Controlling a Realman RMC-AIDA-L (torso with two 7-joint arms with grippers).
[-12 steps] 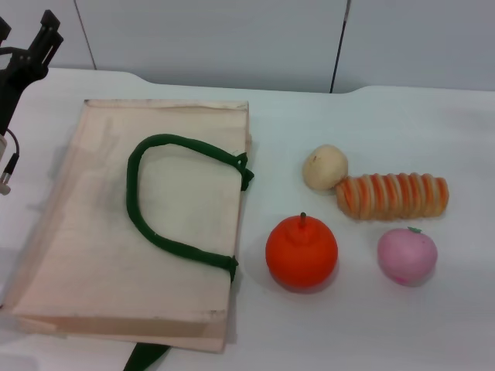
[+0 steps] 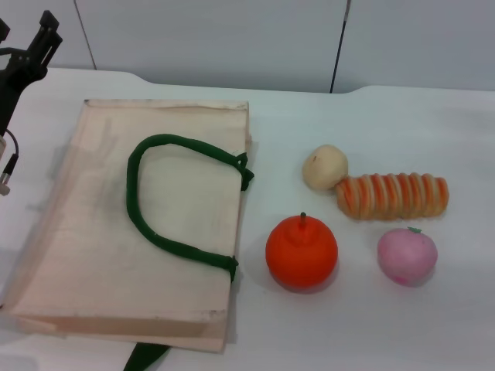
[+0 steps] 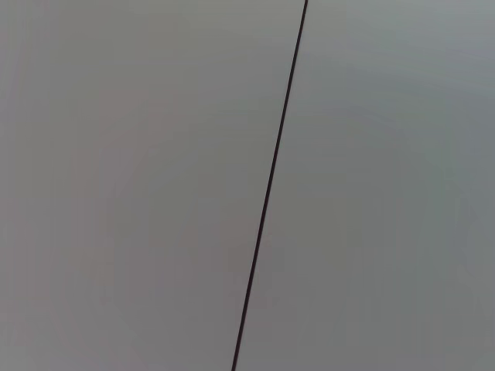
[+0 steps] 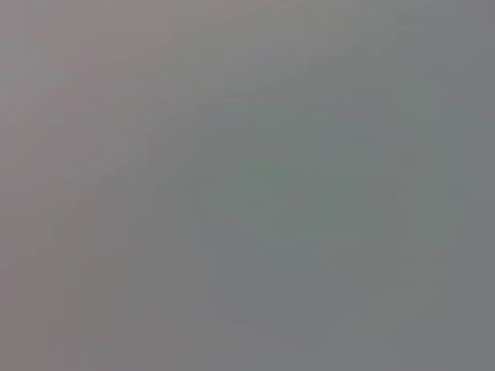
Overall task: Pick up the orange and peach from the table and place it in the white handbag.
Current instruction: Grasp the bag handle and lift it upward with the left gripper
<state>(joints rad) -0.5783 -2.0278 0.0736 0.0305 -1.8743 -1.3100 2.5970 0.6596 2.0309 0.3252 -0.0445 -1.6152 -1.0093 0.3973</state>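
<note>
The orange [image 2: 302,252] rests on the white table just right of the white handbag [image 2: 93,232], which lies flat with its dark green handle [image 2: 155,224] looped on top. Further right sits the pink peach [image 2: 407,256]. My left gripper [image 2: 25,37] is raised at the far left, beyond the bag's back corner, open and holding nothing, well away from both fruits. The right gripper is out of view. Both wrist views show only plain grey wall.
A small pale beige ball [image 2: 325,167] and an orange-and-cream striped roll [image 2: 392,195] lie behind the orange and peach. The table's [image 2: 433,131] back edge runs close behind the bag. A green strap end [image 2: 144,358] sticks out at the bag's near edge.
The left gripper has stayed still at the far left. The fruits and the bag have not moved.
</note>
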